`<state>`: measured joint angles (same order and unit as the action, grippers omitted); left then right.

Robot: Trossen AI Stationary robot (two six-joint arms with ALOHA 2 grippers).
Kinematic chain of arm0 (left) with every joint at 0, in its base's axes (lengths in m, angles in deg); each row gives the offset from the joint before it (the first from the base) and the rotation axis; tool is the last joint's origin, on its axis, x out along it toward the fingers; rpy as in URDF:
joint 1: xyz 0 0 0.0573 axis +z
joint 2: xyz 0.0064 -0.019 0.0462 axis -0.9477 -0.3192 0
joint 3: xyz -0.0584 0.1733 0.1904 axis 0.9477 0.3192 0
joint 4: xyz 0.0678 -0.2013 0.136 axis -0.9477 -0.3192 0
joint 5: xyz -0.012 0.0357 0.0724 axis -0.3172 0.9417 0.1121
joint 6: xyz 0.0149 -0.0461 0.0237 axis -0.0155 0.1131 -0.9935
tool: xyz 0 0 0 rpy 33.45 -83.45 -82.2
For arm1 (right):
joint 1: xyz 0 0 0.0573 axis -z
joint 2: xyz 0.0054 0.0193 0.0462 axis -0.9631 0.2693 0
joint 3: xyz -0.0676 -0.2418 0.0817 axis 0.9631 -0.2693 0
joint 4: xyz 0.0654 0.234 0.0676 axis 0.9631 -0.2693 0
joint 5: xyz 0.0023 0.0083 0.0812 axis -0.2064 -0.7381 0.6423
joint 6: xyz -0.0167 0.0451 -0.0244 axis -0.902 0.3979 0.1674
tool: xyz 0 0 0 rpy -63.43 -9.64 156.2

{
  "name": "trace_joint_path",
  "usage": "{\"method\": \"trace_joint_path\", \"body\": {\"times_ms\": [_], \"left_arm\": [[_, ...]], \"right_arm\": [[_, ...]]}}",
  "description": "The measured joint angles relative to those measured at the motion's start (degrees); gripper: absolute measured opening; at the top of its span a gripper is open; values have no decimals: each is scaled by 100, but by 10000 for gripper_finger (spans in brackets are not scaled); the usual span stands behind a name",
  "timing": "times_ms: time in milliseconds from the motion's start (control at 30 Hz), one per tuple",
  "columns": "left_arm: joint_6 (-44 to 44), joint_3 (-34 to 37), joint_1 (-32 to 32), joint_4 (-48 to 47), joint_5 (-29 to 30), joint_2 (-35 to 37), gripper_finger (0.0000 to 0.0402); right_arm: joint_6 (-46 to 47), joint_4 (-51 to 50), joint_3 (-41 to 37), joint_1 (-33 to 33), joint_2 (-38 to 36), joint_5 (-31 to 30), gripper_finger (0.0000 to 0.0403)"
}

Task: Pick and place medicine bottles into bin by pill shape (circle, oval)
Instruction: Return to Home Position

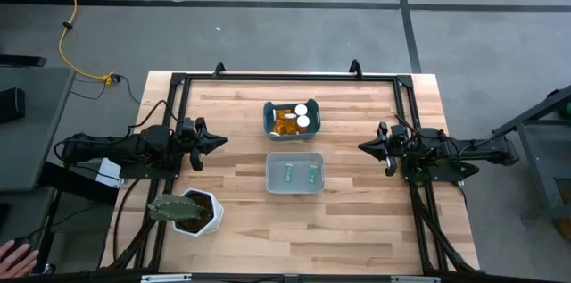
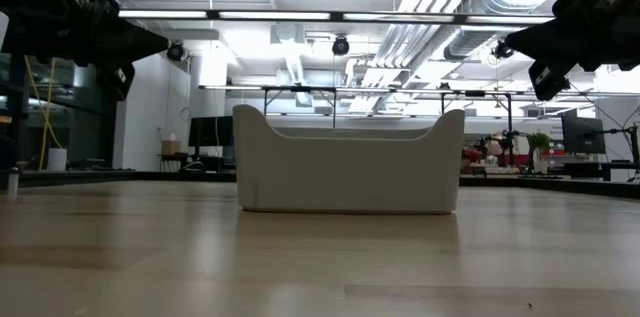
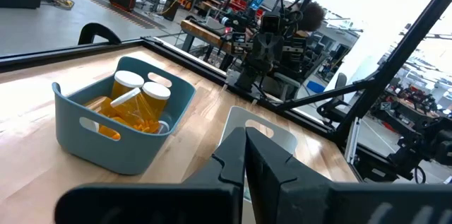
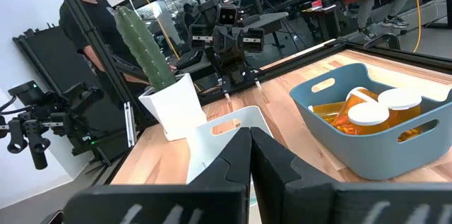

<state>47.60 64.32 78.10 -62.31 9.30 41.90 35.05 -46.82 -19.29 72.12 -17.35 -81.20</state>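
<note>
Orange medicine bottles (image 1: 293, 120) with white caps lie in a blue bin (image 1: 268, 120) at the table's far middle; the left wrist view shows them (image 3: 141, 100) too. Two greenish bottles (image 1: 302, 174) lie in a pale bin (image 1: 272, 176) just nearer. My left gripper (image 1: 220, 140) hovers shut at the table's left, pointing level toward the bins. At the right, my right gripper (image 1: 363, 146) hovers shut, facing it. Neither touches anything. In the low view the pale bin (image 2: 350, 162) hides the blue one.
A white hexagonal pot with a cactus (image 1: 187, 212) stands at the near left, close to the left arm. A black frame (image 1: 285, 76) runs along the table's edges. A person's hand (image 1: 13, 252) shows off the table at the near left.
</note>
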Motion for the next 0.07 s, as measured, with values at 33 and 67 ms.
{"method": "trace_joint_path", "body": {"times_ms": [33,67], "left_arm": [[0,0,0,0,0,0,0],[0,0,-1,0,0,0,0]], "right_arm": [[-1,-1,0,0,0,0,0],[-1,0,0,1,0,-1,0]]}}
